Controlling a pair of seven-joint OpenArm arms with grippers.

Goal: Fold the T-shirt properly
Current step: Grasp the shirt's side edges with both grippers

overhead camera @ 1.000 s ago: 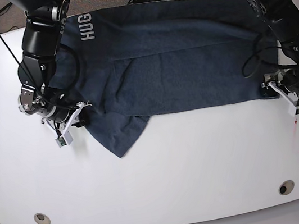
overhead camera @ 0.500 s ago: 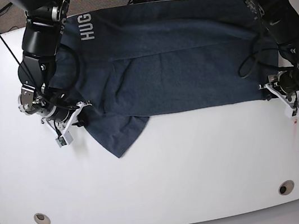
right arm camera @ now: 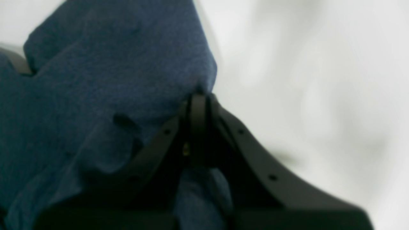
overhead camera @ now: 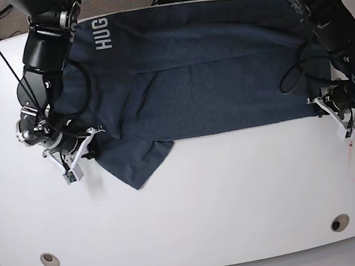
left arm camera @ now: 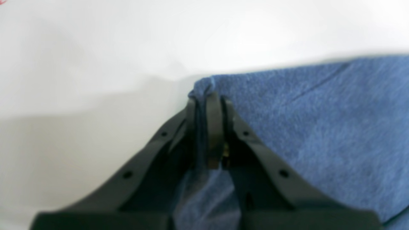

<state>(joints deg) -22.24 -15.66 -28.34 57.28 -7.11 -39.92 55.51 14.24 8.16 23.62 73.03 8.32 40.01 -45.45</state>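
One T-shirt (overhead camera: 202, 75) spread across the far half of the white table (overhead camera: 195, 204), sleeve flap poking out toward 7 o'clock. Two grippers, both pinched tight on cloth: left gripper (overhead camera: 340, 106) at 3 o'clock corner, right gripper (overhead camera: 75, 149) at 9 o'clock edge.

Dark slate-blue heathered cotton T-shirt (overhead camera: 202, 75) lies spread across the table's far half, white "HUG" lettering at its far left; a sleeve points toward the near left.
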